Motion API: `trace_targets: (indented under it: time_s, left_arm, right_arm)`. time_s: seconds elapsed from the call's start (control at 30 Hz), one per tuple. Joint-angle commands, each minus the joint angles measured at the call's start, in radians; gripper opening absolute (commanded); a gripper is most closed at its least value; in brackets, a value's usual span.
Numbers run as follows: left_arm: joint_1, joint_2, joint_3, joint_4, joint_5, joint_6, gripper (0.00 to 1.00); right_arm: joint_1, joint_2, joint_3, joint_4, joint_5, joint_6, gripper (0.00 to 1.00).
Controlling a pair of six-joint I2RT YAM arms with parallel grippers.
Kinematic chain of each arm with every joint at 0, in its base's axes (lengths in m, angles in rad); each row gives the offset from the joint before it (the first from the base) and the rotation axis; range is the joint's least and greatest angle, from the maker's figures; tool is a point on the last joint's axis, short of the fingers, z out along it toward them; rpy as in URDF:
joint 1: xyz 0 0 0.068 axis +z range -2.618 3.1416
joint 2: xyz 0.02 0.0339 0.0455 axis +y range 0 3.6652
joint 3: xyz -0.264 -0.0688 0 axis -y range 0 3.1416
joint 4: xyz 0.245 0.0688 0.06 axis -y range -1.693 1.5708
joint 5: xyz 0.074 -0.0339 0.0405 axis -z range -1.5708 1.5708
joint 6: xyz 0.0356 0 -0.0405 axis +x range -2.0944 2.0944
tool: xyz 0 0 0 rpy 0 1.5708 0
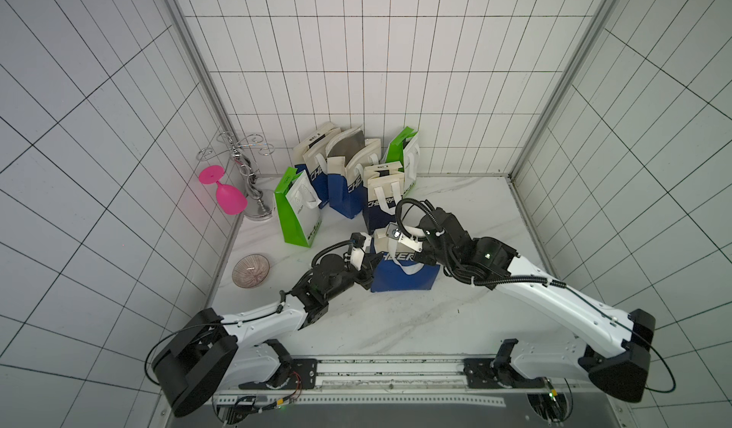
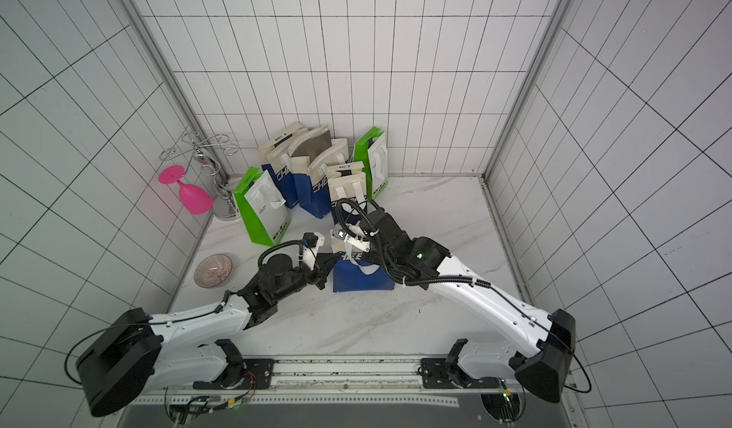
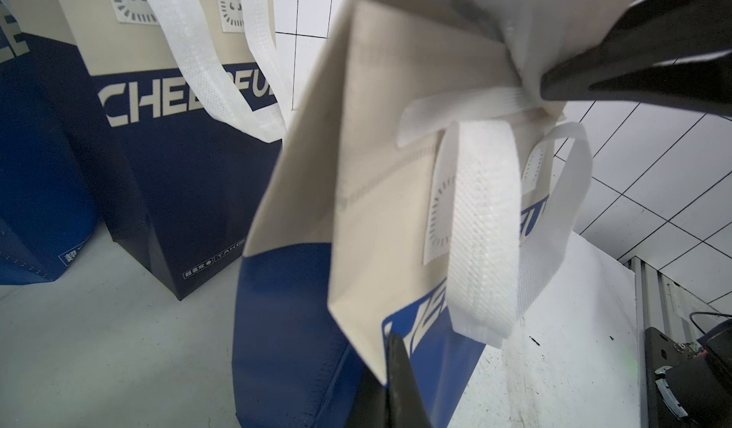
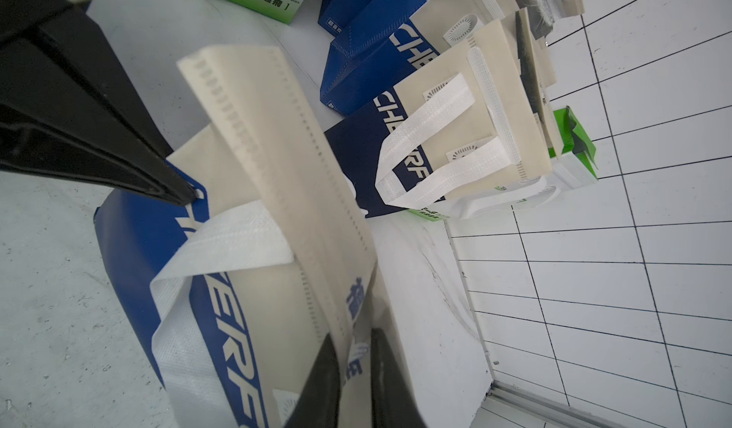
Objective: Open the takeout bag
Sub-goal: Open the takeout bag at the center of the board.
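Two robot arms work a blue-and-cream takeout bag (image 1: 404, 277) standing mid-table (image 1: 396, 327). The left claw (image 3: 390, 346) is pressed together on the bag's cream edge; the right claw (image 4: 356, 366), slightly parted, pinches its folded top flap (image 4: 277, 148). More bags (image 1: 348, 172) crowd the far edge.

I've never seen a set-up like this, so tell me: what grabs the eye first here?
Two white-and-black robot arms meet over a blue-and-cream fabric takeout bag at the middle of the white marble-look table. Behind it, a cluster of similar blue and green bags stands against the back wall. At the far left corner, a bright pink plastic goblet hangs from a silver wire rack.
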Motion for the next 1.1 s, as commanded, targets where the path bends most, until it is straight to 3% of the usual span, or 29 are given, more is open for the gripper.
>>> trace_targets:
  time_s: [0.0, 0.13, 0.23, 0.47, 1.07]
  left_arm:
    - [0.002, -0.003, -0.020, -0.047, 0.004, 0.003, 0.00]
    - [0.001, -0.006, -0.019, -0.047, 0.003, 0.004, 0.00]
    - [0.001, -0.009, -0.021, -0.049, -0.002, 0.002, 0.00]
    - [0.001, -0.015, -0.023, -0.052, -0.008, 0.002, 0.00]
    - [0.002, -0.027, -0.029, -0.056, -0.016, 0.007, 0.00]
  right_arm:
    - [-0.012, 0.009, -0.053, 0.016, 0.010, 0.021, 0.16]
    - [-0.020, 0.017, -0.046, 0.016, 0.022, 0.024, 0.11]
    - [-0.023, 0.022, -0.026, 0.008, 0.025, 0.026, 0.00]
    - [-0.022, 0.043, 0.128, -0.103, 0.047, 0.036, 0.00]
    - [-0.023, 0.064, 0.341, -0.110, 0.151, -0.035, 0.00]
